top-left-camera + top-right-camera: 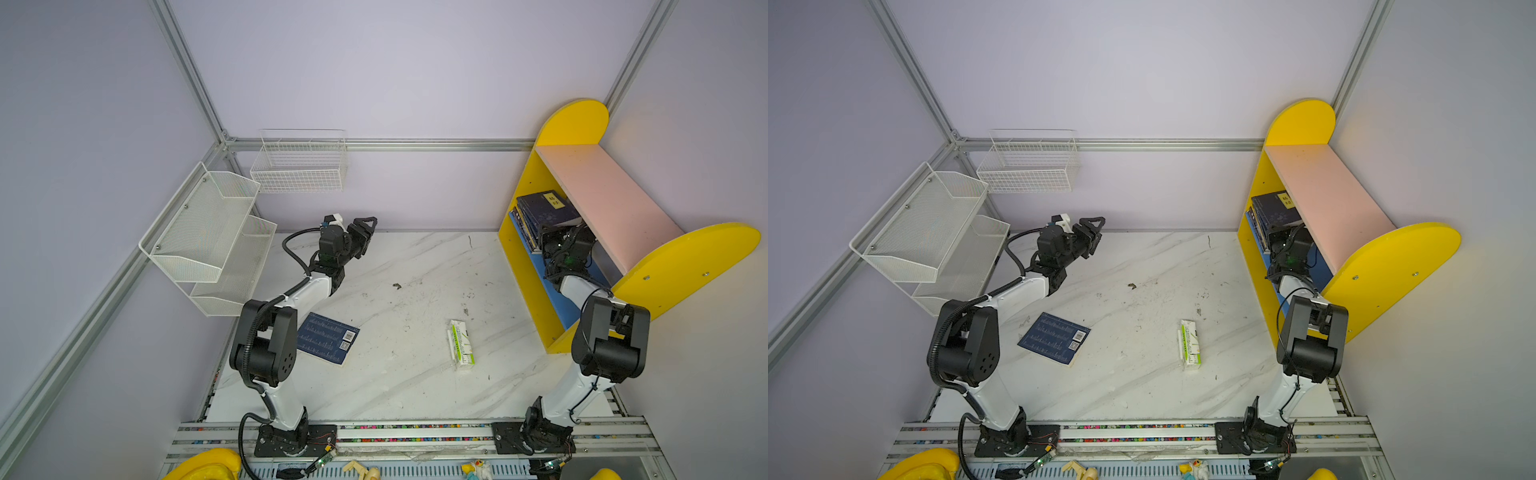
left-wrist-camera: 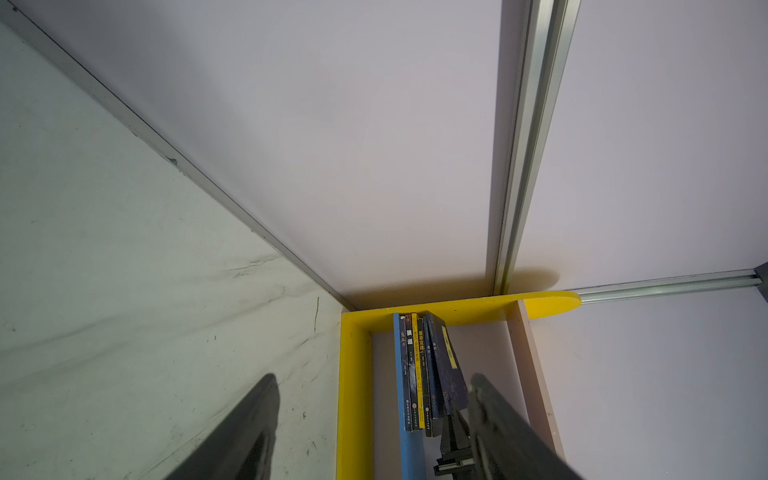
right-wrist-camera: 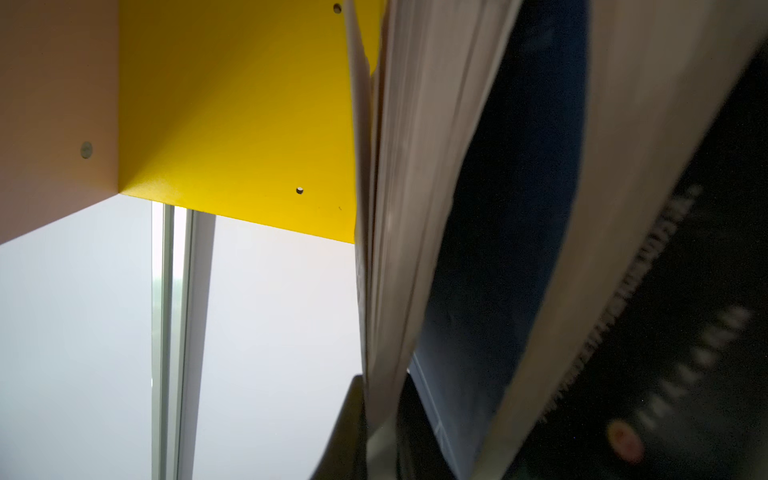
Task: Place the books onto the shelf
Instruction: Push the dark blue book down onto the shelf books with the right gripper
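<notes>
**Navy book (image 1: pixel 328 338) flat on the tabletop (image 1: pixel 415 395), another going onto the shelf (image 1: pixel 575 124)**

Nearest the arm bases, the navy book lies beside the left arm, not yet shelved, with a carton (image 1: pixel 461 345) well apart from it. Farther back, the left gripper (image 1: pixel 368 227) hangs over the tabletop, jaws spread and empty. Farthest, the right gripper (image 3: pixel 374 419) is inside the shelf, under the pink board (image 1: pixel 602 195). It is clamped on the page edge of the held book (image 3: pixel 407 208), at the open end of the row (image 1: pixel 544 212) standing on the blue board (image 1: pixel 561 311).

The step in hand looks like seating and letting go. To do it well, the book's lower edge should rest on the blue board and its cover lean on the row before the jaws part. They should part only a little, then draw straight back along the cover. A sideways pull could drag the row over into the empty span.

Both top views show the navy book, the carton and both arms, but the right wrist hides the grip. Only the right wrist view shows pages between the jaws, close and blurred. Only the left wrist view shows the spines, with the outermost book tilted against the rest
</notes>
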`<state>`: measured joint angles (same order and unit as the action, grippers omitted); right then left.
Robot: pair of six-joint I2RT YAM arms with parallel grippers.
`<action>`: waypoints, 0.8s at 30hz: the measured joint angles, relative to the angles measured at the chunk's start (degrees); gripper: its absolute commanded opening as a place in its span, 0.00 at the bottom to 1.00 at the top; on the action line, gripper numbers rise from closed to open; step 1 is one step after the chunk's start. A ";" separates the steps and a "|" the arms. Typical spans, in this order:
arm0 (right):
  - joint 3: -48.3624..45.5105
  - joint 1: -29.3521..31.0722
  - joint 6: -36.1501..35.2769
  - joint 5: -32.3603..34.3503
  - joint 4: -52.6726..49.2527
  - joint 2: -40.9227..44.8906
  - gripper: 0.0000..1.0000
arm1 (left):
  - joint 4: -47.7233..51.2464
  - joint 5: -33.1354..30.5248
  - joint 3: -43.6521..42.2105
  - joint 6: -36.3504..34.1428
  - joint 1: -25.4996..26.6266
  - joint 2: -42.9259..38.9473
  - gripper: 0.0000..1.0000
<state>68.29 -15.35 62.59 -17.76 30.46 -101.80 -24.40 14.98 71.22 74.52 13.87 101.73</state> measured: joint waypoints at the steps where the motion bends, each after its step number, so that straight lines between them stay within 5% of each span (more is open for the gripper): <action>1: 0.22 0.00 -0.07 0.00 -0.13 0.00 0.21 | 0.00 0.00 0.00 0.02 0.00 0.00 0.71; 10: 0.39 0.00 0.46 0.07 -0.24 -0.04 0.00 | -0.09 0.04 -0.04 1.07 0.00 0.00 0.71; 24: -1.44 0.00 3.91 2.40 3.82 0.02 0.00 | -0.63 0.11 -1.81 1.42 0.00 0.00 0.71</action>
<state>66.85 -15.35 66.50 -15.35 34.28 -101.78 -25.04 15.09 69.41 75.94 13.87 101.73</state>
